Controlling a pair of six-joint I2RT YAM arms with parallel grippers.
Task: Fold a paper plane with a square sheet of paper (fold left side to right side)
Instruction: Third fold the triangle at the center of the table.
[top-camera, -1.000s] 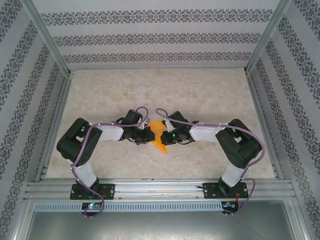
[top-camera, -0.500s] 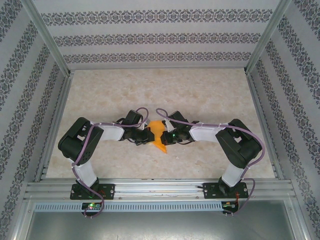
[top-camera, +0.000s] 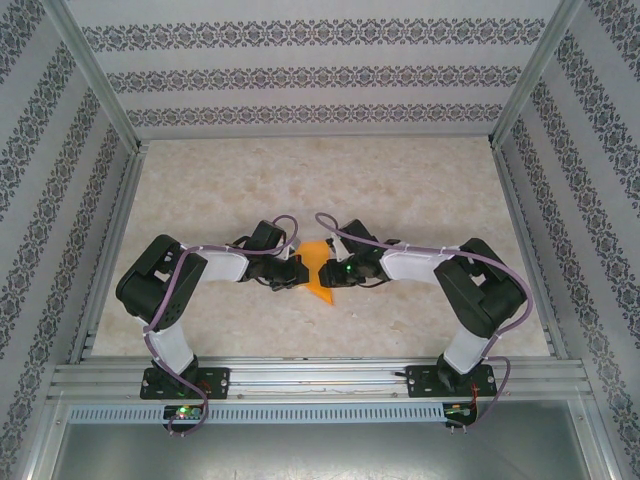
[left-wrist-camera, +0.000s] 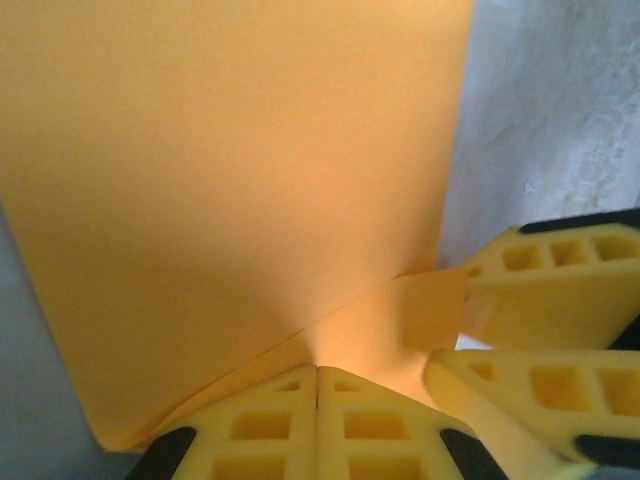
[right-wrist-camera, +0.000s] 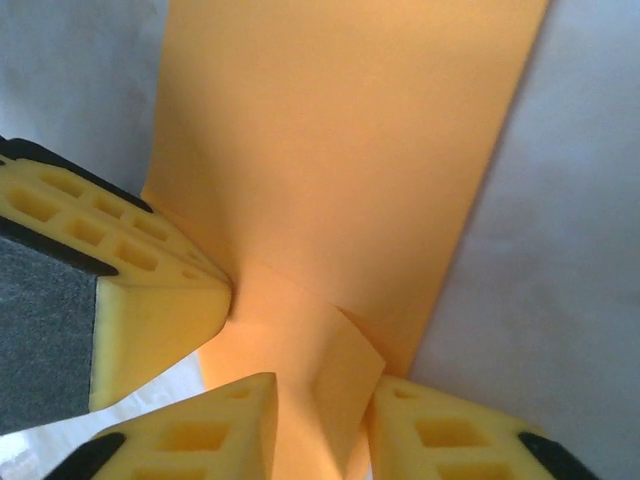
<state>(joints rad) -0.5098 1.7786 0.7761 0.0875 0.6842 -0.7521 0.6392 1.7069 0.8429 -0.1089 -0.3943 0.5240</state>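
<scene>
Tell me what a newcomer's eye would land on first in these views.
The bright orange paper stands out against the pale table, near its middle. The left gripper is pinched shut on it from one side. The right gripper, facing it, straddles a folded flap of the paper with its jaws apart.

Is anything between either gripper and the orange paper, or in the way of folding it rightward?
Nothing visible does. The left gripper is shut on the paper; the right gripper has its jaws open around a flap of it.
</scene>
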